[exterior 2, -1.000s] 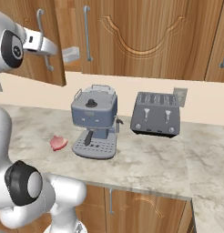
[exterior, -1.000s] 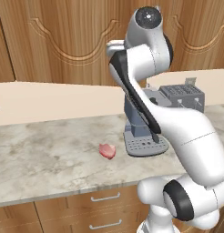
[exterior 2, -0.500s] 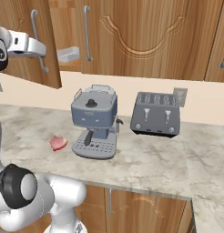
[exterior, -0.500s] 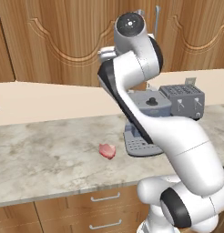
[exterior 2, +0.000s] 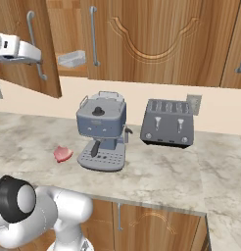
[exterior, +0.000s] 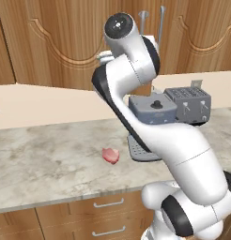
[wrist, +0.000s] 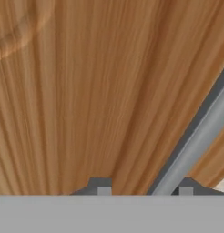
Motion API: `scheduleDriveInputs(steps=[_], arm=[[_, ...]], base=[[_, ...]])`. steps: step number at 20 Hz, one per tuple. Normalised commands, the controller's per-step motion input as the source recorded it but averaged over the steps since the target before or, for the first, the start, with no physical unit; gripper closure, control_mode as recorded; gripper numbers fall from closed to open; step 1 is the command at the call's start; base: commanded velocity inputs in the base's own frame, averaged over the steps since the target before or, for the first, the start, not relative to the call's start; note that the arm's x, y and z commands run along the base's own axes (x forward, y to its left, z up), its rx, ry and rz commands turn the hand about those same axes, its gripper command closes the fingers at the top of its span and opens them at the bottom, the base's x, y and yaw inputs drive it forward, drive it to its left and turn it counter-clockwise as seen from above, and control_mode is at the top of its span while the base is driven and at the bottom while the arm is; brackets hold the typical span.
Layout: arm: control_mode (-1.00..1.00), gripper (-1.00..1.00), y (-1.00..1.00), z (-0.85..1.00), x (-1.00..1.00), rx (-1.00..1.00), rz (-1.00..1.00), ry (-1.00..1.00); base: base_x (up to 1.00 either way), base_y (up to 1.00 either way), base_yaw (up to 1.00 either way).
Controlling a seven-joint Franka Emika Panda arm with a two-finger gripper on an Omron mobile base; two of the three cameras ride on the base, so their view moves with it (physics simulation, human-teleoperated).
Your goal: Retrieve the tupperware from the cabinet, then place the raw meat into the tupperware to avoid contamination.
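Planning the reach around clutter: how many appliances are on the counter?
2: the grey coffee machine right of the raw meat, and the toaster further right. Others may sit out of frame.

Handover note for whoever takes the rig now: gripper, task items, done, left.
Gripper: jaws apart, straddling the grey bar handle of the open cabinet door, not clamped.
Tupperware: on the shelf inside the cabinet.
Raw meat: on the counter, left of the coffee machine seen from the right base view.
Done: cabinet door swung open.
Left: clear the handle, take the tupperware down to the counter, put the meat in it.
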Motion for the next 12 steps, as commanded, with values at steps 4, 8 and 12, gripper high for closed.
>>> scheduleDriveInputs(steps=[4, 8, 12], arm=[[-1.0, 1.0, 0.47, 0.01, -0.62, 0.07, -0.22, -0.13], [-1.0, 1.0, 0.57, 0.09, -0.66, 0.06, -0.18, -0.16], [-1.0, 1.0, 0.67, 0.03, -0.62, 0.03, -0.15, -0.12]], base=[[0.0, 0.0, 0.0], [0.0, 0.0, 0.0], [0.0, 0.0, 0.0]])
